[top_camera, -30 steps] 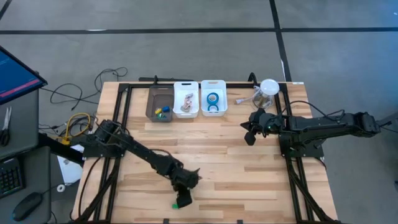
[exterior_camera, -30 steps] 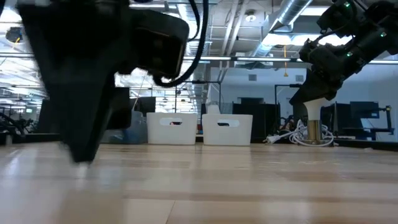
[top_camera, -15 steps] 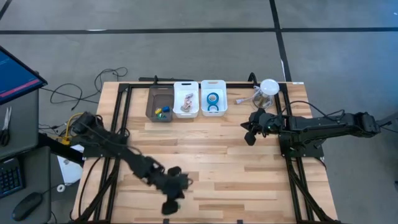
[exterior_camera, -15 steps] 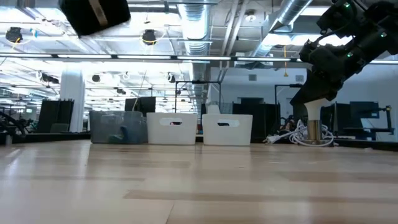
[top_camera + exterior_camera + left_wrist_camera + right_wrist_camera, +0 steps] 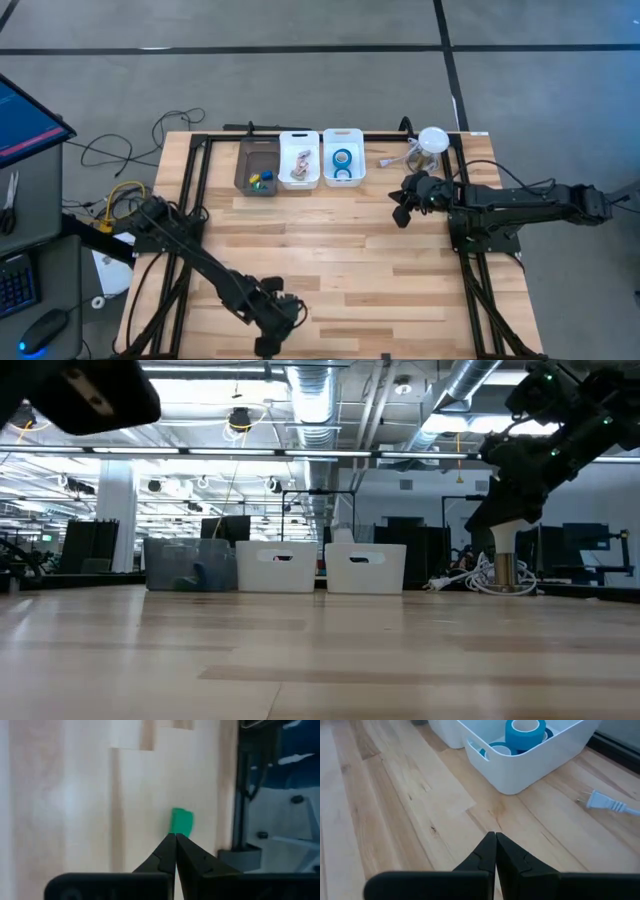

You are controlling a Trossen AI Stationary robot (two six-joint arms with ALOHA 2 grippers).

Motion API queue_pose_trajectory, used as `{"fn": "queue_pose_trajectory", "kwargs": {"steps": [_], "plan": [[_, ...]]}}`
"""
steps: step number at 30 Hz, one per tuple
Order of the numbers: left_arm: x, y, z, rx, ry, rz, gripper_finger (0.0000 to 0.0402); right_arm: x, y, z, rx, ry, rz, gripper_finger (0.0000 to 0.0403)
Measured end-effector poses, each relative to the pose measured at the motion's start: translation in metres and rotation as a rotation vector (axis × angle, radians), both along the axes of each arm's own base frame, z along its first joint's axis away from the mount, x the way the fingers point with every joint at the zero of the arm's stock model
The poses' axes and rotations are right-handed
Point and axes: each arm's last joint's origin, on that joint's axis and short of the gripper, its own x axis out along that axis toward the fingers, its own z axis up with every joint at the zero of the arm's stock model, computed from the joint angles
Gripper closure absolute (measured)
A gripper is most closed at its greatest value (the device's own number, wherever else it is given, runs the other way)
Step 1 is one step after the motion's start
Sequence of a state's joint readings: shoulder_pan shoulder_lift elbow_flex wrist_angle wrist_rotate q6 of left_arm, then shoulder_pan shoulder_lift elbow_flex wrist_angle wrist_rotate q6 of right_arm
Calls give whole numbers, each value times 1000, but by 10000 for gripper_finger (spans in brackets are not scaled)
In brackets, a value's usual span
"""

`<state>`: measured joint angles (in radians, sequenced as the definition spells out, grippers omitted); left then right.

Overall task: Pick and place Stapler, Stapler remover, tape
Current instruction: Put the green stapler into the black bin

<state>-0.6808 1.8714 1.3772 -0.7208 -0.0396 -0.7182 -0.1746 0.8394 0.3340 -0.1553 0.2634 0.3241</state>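
Blue tape rolls [image 5: 342, 158] lie in the right-hand white bin [image 5: 343, 176] at the far side, and show close in the right wrist view [image 5: 525, 729]. My right gripper [image 5: 400, 216] hangs shut above the table, to the right of that bin and nearer, and touches nothing [image 5: 495, 836]. My left gripper [image 5: 268, 342] is shut and raised over the near edge [image 5: 175, 837]. A small green block [image 5: 181, 822] lies flat on the wood just past its fingertips. I cannot make out a stapler or a stapler remover.
A grey bin [image 5: 257, 165] with small coloured pieces and a middle white bin [image 5: 299, 160] with pale items stand in a row left of the tape bin. A white round object [image 5: 433, 140] and a plug with its cable [image 5: 600, 800] lie at the far right. Bare wood fills the middle.
My left gripper has risen from the table top, out of the low view, and swung toward the near edge and a little left. It has closed. My right arm has hardly moved.
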Motion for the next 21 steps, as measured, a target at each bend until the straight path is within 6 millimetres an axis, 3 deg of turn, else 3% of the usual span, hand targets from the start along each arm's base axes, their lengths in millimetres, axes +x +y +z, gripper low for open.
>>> {"fn": "queue_pose_trajectory", "kwargs": {"steps": [8, 16, 21], "plan": [[-5, -25, -15, -45, 66, -82, 399, -2, -3, -2, 5, 23, -19, 402], [10, -17, -17, -80, 25, -45, 394, -4, -7, -2, 8, 31, -44, 402], [16, -15, -32, -166, 56, 3, 353, -4, -7, -2, 8, 32, -47, 402]]}}
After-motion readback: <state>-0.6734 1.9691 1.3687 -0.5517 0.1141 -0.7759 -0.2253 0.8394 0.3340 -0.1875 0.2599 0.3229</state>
